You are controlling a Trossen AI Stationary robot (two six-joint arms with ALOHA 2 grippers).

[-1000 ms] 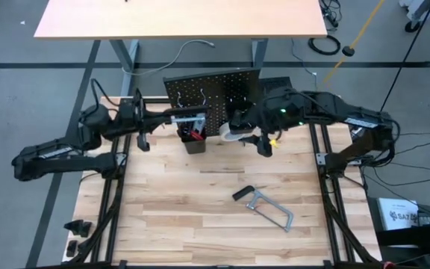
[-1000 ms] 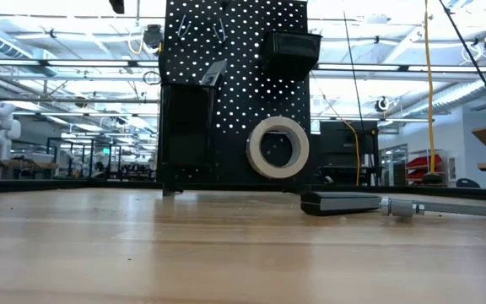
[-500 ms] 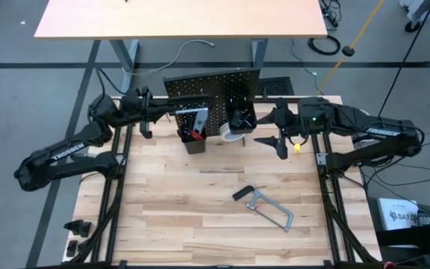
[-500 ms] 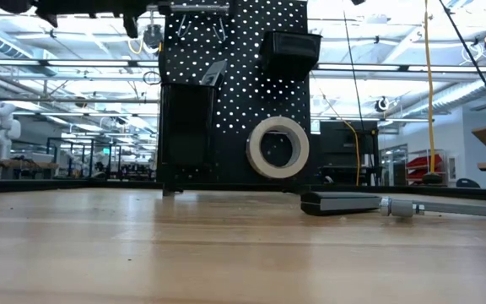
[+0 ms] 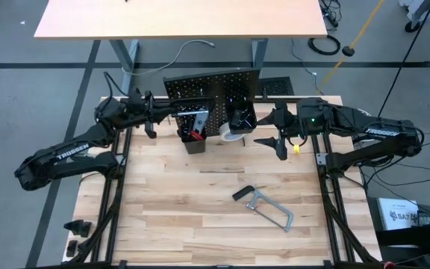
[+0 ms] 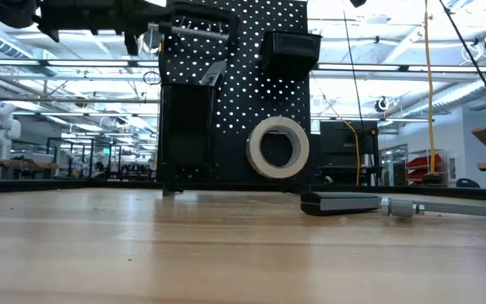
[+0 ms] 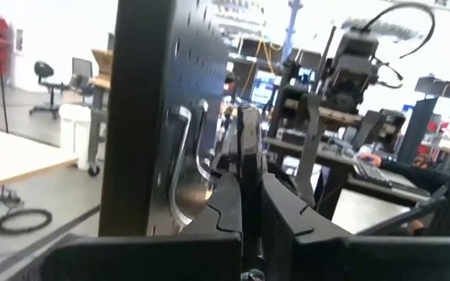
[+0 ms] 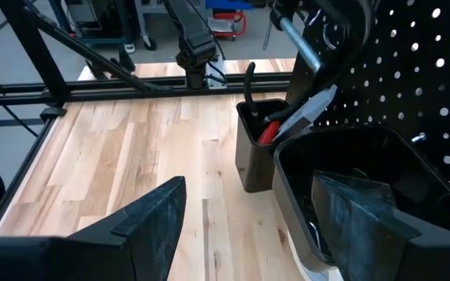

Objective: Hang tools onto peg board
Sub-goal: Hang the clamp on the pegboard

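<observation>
Left gripper (image 7: 244, 195) is pressed together on what looks like the black C-clamp (image 7: 248, 148), pinching its thin frame edge-on high at the peg board (image 7: 143, 117), just beside the silver hooks (image 7: 180, 164). To hang it well, I would keep the pinch firm, line the clamp's open frame up with 1 hook, ease it over the tip, lower until the hook takes the weight, and only then release. The frame looks narrow, so a skewed approach could catch on the neighbouring hook. Right gripper (image 8: 248, 211) waits with its 2 fingers spread near the board's other side, above a black bin (image 8: 412, 168). On the board hangs the white tape roll (image 6: 278, 147). Well apart on the table (image 5: 178, 194) lies the grey hacksaw (image 5: 266, 207).
</observation>
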